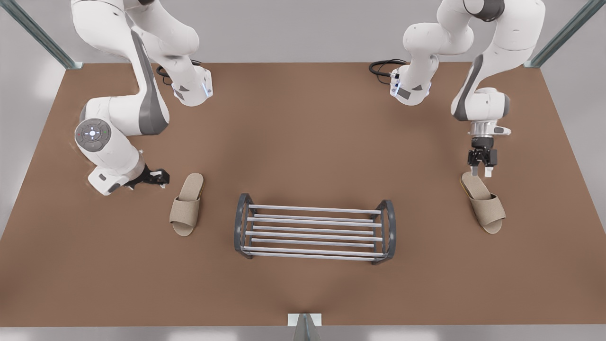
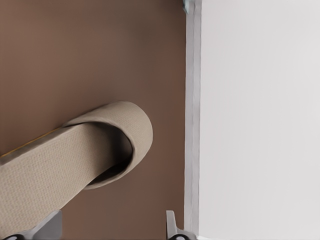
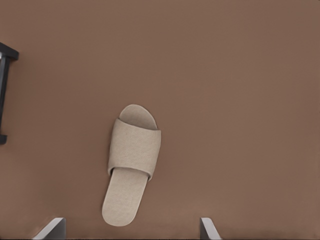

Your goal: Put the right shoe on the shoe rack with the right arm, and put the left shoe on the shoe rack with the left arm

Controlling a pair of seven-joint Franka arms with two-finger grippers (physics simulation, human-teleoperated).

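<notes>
Slippers flank the shoe rack (image 1: 315, 227): left slipper (image 1: 484, 202) at three o'clock, left hand (image 1: 481, 172) spread above its heel; right slipper (image 1: 186, 204) at nine o'clock, right hand (image 1: 158, 179) spread just beside.

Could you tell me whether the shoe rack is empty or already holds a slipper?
Empty. The shoe rack shows bare bars; the left shoe and the right shoe lie on the table either side.

Heel of the left shoe (image 2: 50, 175) and most of the shoe rack (image 3: 7, 51) cut off by wrist-view edges.
</notes>
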